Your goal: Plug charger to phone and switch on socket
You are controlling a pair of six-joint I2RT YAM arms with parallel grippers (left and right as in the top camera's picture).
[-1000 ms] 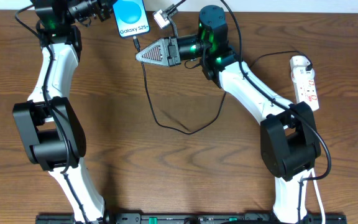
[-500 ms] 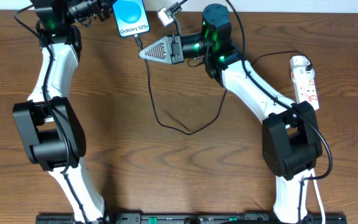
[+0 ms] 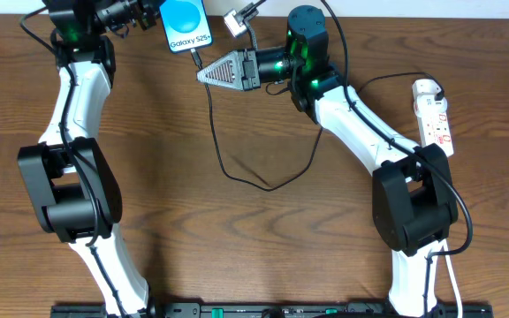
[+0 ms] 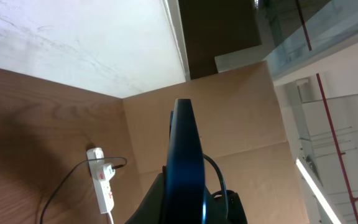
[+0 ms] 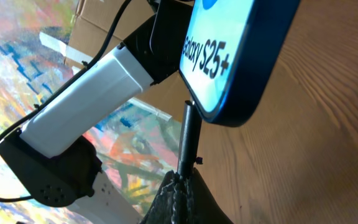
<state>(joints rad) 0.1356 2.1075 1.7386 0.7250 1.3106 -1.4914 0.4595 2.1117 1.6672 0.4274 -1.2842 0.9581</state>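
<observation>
Near the far edge of the worktop (image 3: 263, 256) the left tool (image 3: 159, 15) clamped the phone (image 3: 187, 25), presenting its lower end so that the right tool (image 3: 205, 75), pinching the charger (image 5: 188, 138) tip, could push it in, while the socket (image 3: 436, 115) lay untouched by the right edge.

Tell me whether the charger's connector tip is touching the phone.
Touching. The right wrist view shows the charger's connector tip meeting the lower edge of the phone, with no gap visible between them.
</observation>
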